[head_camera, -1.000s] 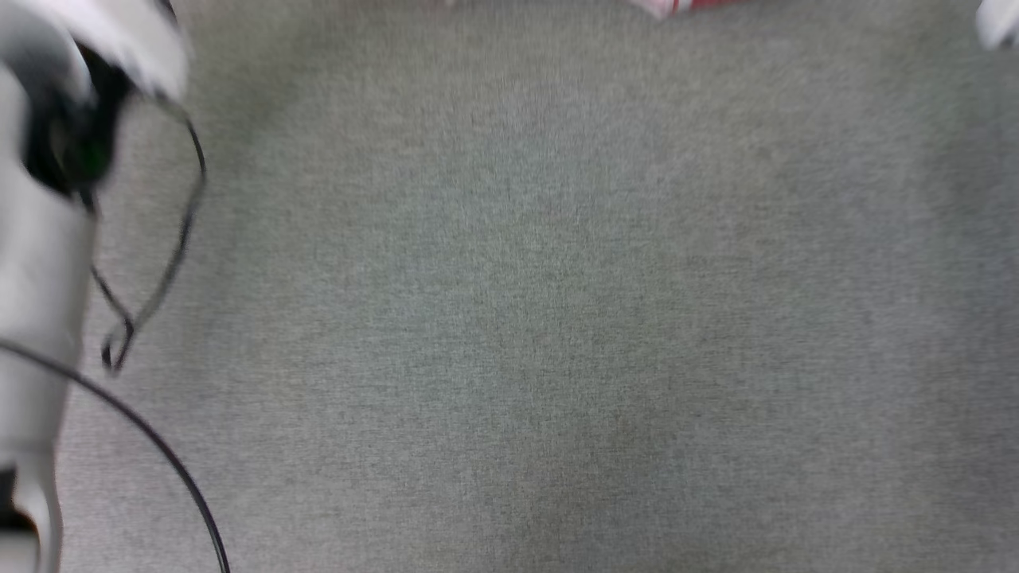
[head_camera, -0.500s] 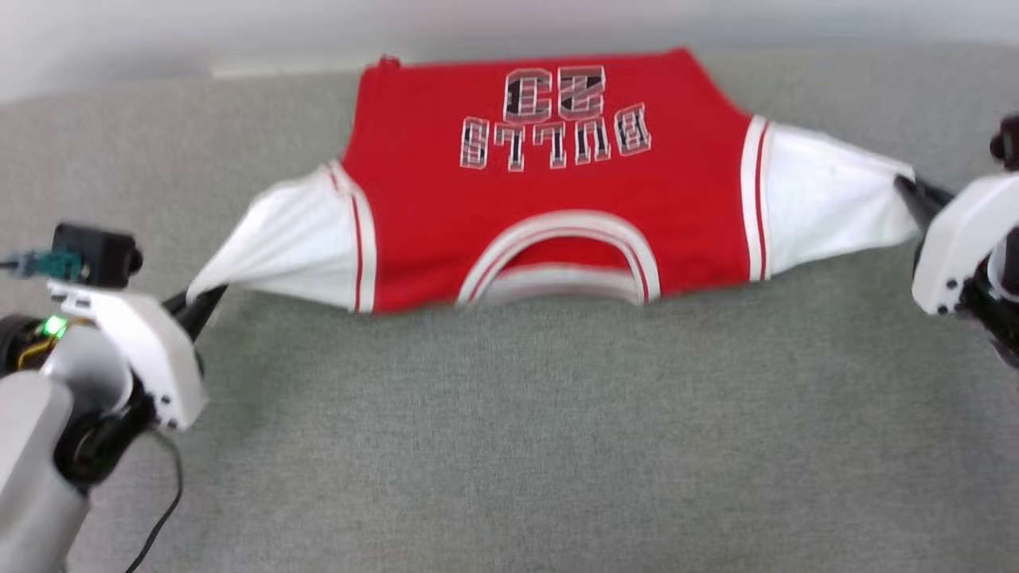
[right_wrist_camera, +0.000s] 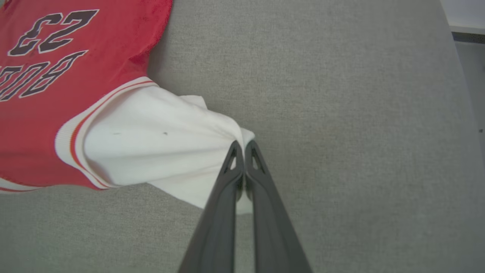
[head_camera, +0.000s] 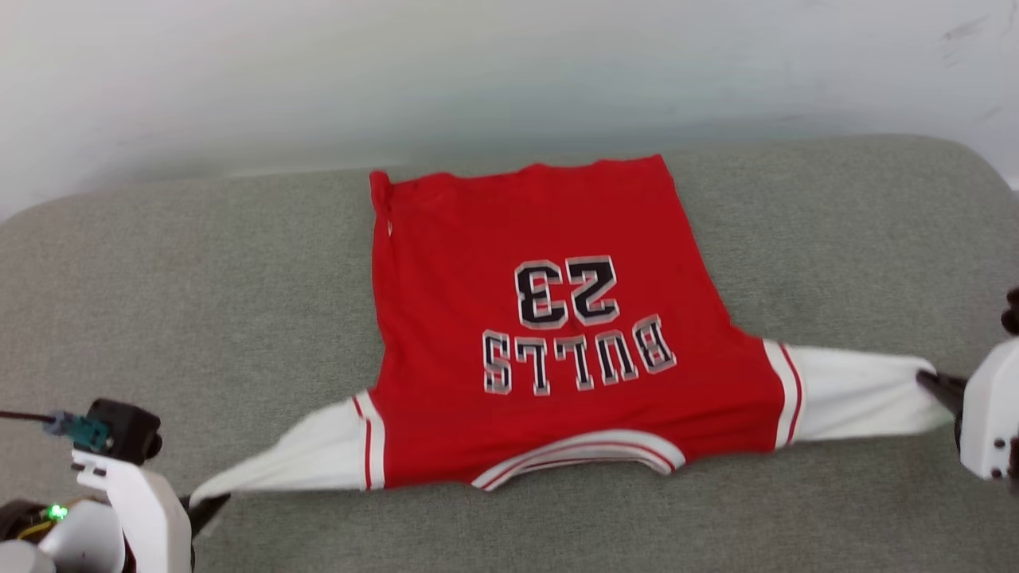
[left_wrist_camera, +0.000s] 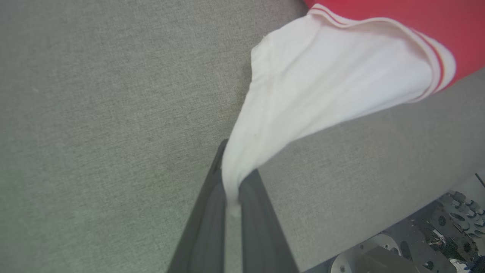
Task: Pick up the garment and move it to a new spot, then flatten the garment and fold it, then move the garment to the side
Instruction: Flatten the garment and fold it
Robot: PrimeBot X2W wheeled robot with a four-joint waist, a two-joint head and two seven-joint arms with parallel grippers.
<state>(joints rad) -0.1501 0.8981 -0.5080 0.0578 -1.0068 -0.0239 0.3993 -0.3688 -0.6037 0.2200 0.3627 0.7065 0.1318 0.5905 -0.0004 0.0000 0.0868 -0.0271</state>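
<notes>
Grip: left end effector [left_wrist_camera: 235, 170] pinching tip of left sleeve [left_wrist_camera: 322, 83]; right end effector [right_wrist_camera: 242, 148] pinching tip of right sleeve [right_wrist_camera: 151, 151]. Garment [head_camera: 549, 239] spread print-up on grey surface [head_camera: 199, 278], collar [head_camera: 581, 452] toward robot. Flattening well: equal tension both sides, low over surface, sleeves laid flat before release.

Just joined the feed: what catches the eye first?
The red garment lies spread on the grey surface, its black lettering upside down in the head view. Both white sleeves are stretched outward: the left gripper is shut on one sleeve tip, the right gripper on the other.
</notes>
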